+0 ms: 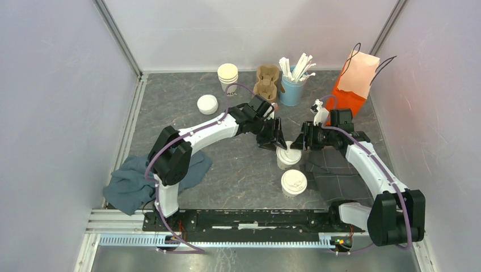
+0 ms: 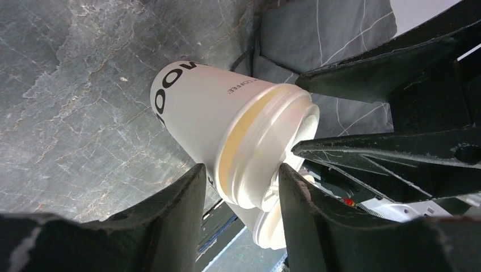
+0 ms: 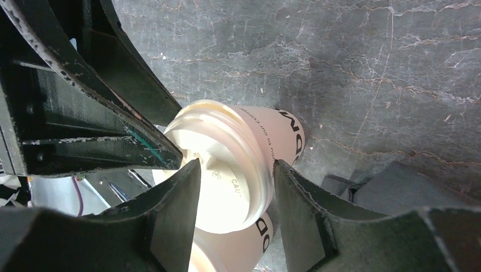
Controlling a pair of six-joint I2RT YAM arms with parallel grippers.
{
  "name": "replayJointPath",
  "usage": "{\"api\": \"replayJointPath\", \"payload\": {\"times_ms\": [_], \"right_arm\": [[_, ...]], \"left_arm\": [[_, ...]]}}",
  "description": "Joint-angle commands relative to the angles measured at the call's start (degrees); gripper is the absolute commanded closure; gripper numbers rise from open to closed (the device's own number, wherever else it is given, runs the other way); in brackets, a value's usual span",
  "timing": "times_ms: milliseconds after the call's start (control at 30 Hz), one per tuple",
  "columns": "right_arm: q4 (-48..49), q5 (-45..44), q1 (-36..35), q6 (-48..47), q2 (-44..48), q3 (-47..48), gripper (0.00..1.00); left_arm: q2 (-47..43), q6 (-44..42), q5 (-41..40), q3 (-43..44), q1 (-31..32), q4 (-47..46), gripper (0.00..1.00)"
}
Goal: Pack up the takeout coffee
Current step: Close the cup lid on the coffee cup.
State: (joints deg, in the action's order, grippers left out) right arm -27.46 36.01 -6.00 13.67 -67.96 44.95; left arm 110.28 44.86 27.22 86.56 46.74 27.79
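Observation:
Two takeout coffee cups, cream paper with white sip lids, stand mid-table: the far cup (image 1: 288, 157) and the near cup (image 1: 294, 182). Both grippers meet at the far cup's lid. My left gripper (image 1: 273, 141) comes from the left and my right gripper (image 1: 299, 143) from the right. In the left wrist view the far cup (image 2: 198, 113) has its lid edge between the parted jaws of the left gripper (image 2: 243, 173), one finger over the lid top and one beside the wall. In the right wrist view the right gripper (image 3: 237, 167) straddles the far cup's (image 3: 249, 141) lid rim likewise. Neither clamps it.
At the back are a stack of lidless cups (image 1: 228, 73), loose lids (image 1: 207, 104), a brown cardboard carrier (image 1: 267, 81), a blue cup of stirrers (image 1: 292, 88) and an orange paper bag (image 1: 354, 85). A blue-grey cloth (image 1: 133, 181) lies left, a dark cloth (image 1: 334, 175) right.

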Motion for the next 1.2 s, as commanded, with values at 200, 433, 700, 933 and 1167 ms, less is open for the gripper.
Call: {"api": "replayJointPath", "payload": {"times_ms": [200,433,700,933,1167], "right_arm": [[0.39,0.36,-0.12,-0.66,1.33,1.99,0.35],[-2.04,0.27,1.27,-1.83,3.44,1.29,0.29],[-1.10,3.88,1.69,-0.19,4.07,-0.14,0.28],[0.21,5.21,1.69,0.20,4.31,-2.76,0.31],[5.23,8.10,1.93,2.09,4.49,-6.44,0.38]], "left_arm": [[-2.62,0.26,-0.72,-3.83,-1.20,-4.03,0.47],[-2.74,0.23,-1.21,-3.94,-1.65,-4.48,0.51],[-5.11,2.40,0.09,-8.34,-2.38,-8.69,0.54],[-5.23,4.49,1.67,-10.54,-3.23,-12.10,0.54],[-4.87,4.53,1.60,-11.38,-3.24,-12.13,0.55]]}}
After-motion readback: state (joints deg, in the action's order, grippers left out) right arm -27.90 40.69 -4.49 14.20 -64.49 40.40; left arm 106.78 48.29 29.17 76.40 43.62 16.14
